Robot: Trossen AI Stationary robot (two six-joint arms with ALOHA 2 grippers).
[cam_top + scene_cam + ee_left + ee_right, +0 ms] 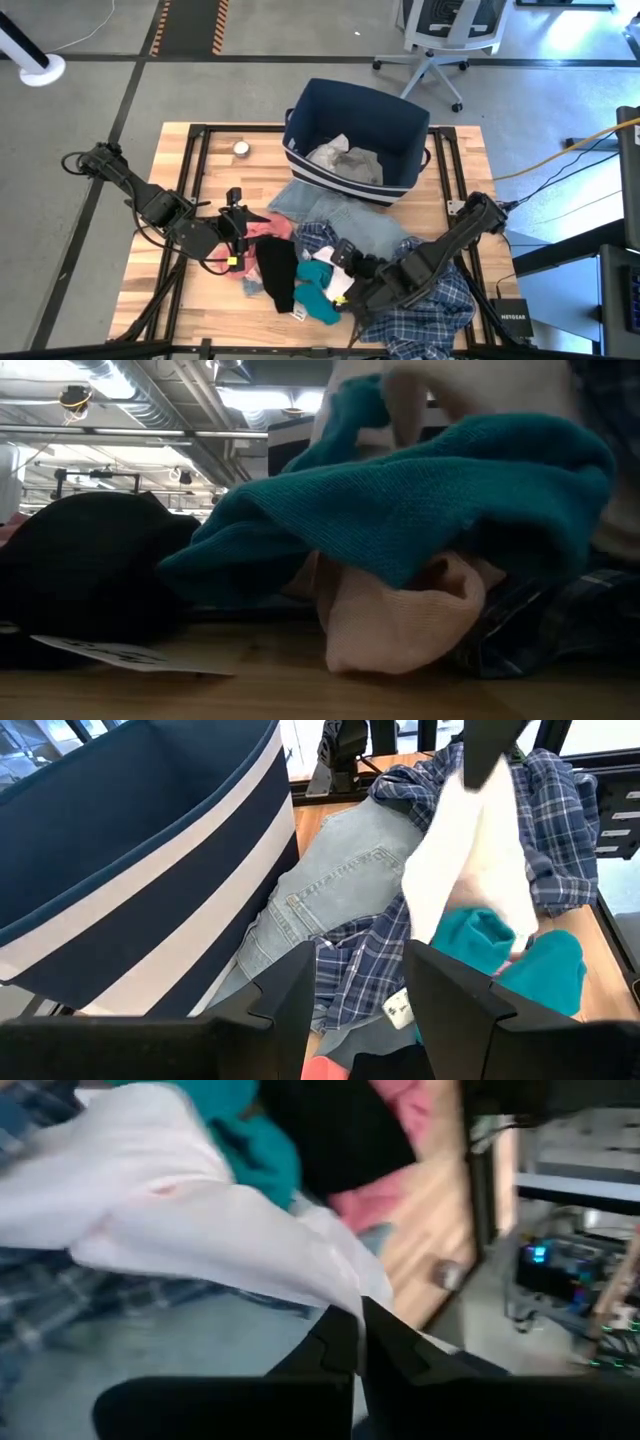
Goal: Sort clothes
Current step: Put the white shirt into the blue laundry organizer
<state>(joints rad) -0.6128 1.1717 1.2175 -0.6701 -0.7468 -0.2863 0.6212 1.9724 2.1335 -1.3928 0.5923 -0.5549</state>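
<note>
Your right gripper [360, 1330] fingers clamp the white cloth [180, 1210] above the clothes; left gripper [236, 232] fingers apart.

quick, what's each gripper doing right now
left gripper: open, holding nothing, near the pink piece.
right gripper: shut on the white piece.

Right claw [345, 258] pinches white piece [346, 272] over clothes [330, 255].
</note>
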